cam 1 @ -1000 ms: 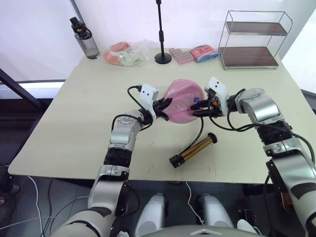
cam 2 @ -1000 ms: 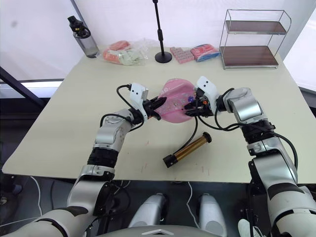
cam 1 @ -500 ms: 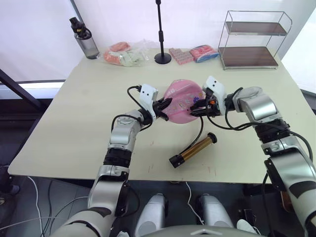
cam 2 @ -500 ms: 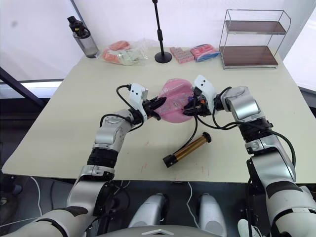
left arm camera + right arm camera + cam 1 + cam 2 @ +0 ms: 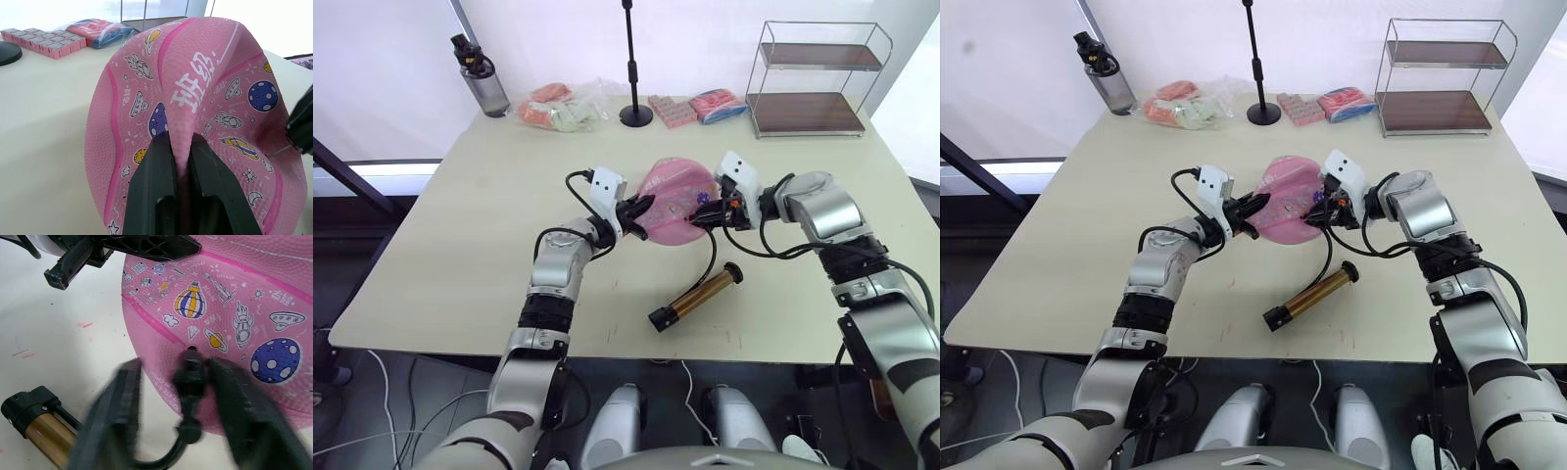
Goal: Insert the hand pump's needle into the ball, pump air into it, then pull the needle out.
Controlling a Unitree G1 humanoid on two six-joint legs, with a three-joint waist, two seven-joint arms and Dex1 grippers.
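Needle [image 5: 191, 349] tip now meets the ball [image 5: 674, 201]: over the last second your right gripper [image 5: 183, 377], its fingers still closing on the black fitting, has edged closer to the pink skin. Your left gripper [image 5: 178, 164] keeps its fingers pinched on a fold of the ball between them. Insertion looks barely begun; the hand pump [image 5: 697, 296] lies on the desk [image 5: 460, 225] below your right fingers.

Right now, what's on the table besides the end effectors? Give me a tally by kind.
Ball: 1
Hand pump: 1
Water bottle: 1
Black stand: 1
Two-tier rack: 1
Snack packs and bags along the far edge: about 3 clusters; exact count unclear
Total: about 8
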